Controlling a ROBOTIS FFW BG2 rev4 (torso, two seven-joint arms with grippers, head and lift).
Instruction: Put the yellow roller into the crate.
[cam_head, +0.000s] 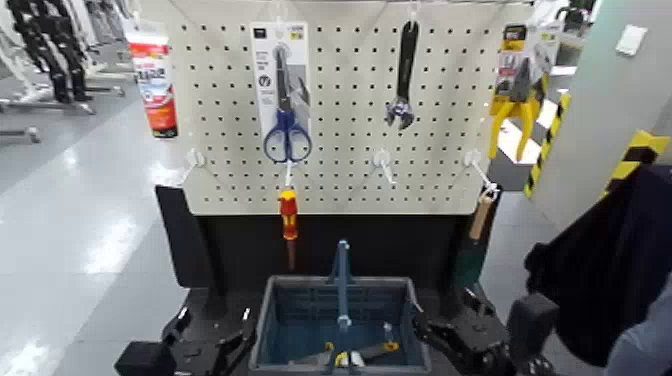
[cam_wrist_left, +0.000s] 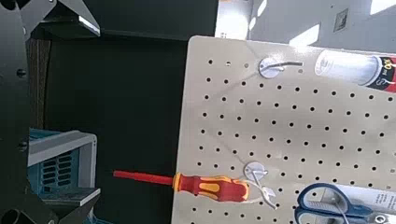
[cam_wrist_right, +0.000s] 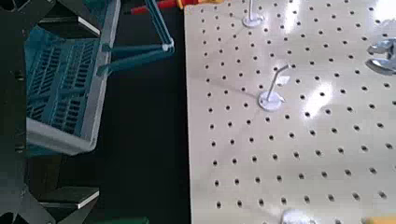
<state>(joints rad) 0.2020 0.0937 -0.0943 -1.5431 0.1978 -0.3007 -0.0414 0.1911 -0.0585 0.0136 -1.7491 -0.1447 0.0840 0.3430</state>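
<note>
Right, fingers first: the right gripper (cam_head: 445, 308) has its fingers wide apart with nothing between them, just beside the crate (cam_head: 268, 320) at three o'clock. Over at nine o'clock, the left gripper (cam_head: 215, 320) is spread open too, and empty. Between them sits the crate, blue-grey, its central handle (cam_head: 343, 285) standing upright. Down inside, around six o'clock, lie pieces with yellow parts (cam_head: 345, 358), half behind that handle; the yellow roller may be among them, but I cannot tell which piece it is. Outward now, clocking from the crate: at eleven the red-and-yellow screwdriver (cam_head: 289, 220) hangs tip down below the pegboard (cam_head: 340, 110), with blue scissors (cam_head: 287, 130) above it. The adjustable wrench (cam_head: 402, 80) hangs past twelve, the yellow-handled pliers (cam_head: 515, 110) are up at one, and a wooden-handled tool (cam_head: 482, 215) hangs at two.
</note>
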